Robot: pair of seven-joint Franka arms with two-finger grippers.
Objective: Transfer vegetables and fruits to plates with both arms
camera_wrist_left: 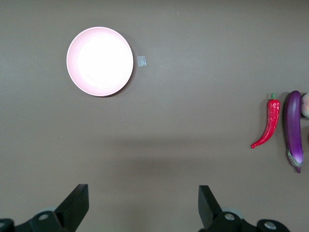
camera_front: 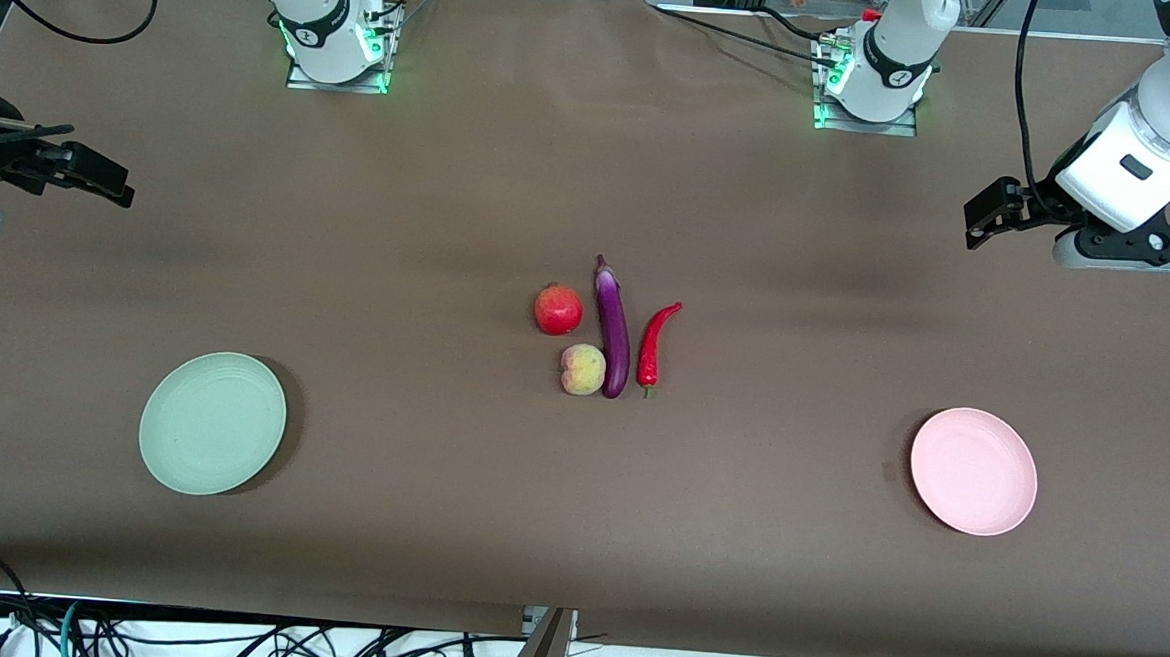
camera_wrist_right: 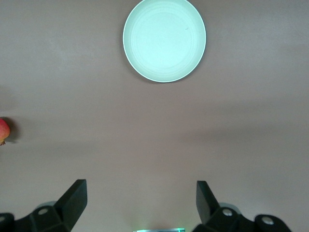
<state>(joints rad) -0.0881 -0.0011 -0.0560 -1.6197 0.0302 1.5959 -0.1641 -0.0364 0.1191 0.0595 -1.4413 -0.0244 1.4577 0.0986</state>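
Observation:
A red pomegranate (camera_front: 558, 309), a yellowish-pink peach (camera_front: 583, 369), a long purple eggplant (camera_front: 612, 330) and a red chili pepper (camera_front: 656, 342) lie together mid-table. The pale green plate (camera_front: 213, 422) is empty toward the right arm's end, the pale pink plate (camera_front: 974, 471) empty toward the left arm's end. My left gripper (camera_front: 981, 219) is open and empty, up over the bare table at its end; its wrist view shows the pink plate (camera_wrist_left: 100, 61), chili (camera_wrist_left: 267, 126) and eggplant (camera_wrist_left: 293, 128). My right gripper (camera_front: 87, 177) is open and empty over its end; its wrist view shows the green plate (camera_wrist_right: 164, 39) and pomegranate (camera_wrist_right: 4, 131).
A brown cloth (camera_front: 575, 528) covers the table. The arm bases (camera_front: 335, 30) stand farthest from the front camera. A small pale scrap (camera_wrist_left: 142, 61) lies beside the pink plate. Cables hang off the table edge nearest the camera.

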